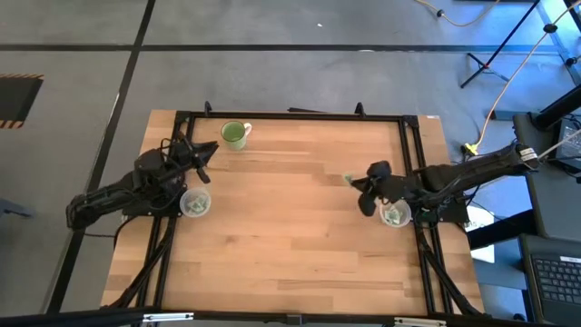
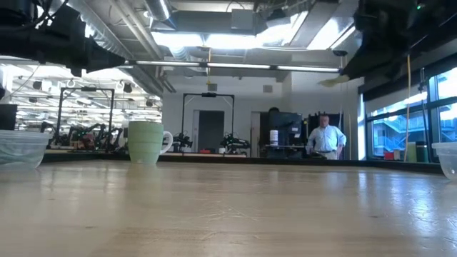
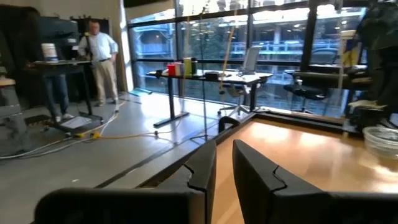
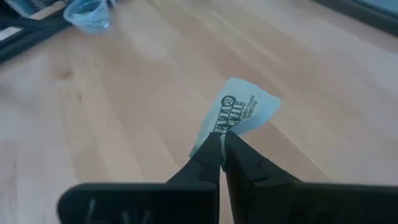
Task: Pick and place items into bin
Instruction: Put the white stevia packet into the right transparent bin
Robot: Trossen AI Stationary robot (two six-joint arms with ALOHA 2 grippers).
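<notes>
My right gripper (image 4: 221, 144) is shut on one light green and white packet (image 4: 245, 111) with dark print, raised over the right half of the table (image 1: 349, 179). The low view shows that packet in the air (image 2: 330, 81). My left gripper (image 3: 224, 167) hovers by the table's left side (image 1: 205, 151), near the light green mug (image 1: 235, 134), with a narrow gap between its fingers and nothing in them. A clear cup with greenish contents stands under each arm: one on the left (image 1: 194, 203), one on the right (image 1: 395, 215). My right gripper pinches the packet between its two fingertips at one narrow end (image 4: 217, 132). The fingers reach at a downward slant from the table's right side. The rest of the packet juts out past the tips, lifted clear of the table and slightly curled.
The mug (image 2: 146, 141) stands upright near the far left of the table. The clear cups sit at the table's left (image 2: 20, 148) and right (image 2: 448, 158) sides. Black frame rails (image 1: 290, 115) border the wooden top. A person (image 2: 326, 140) stands in the room beyond.
</notes>
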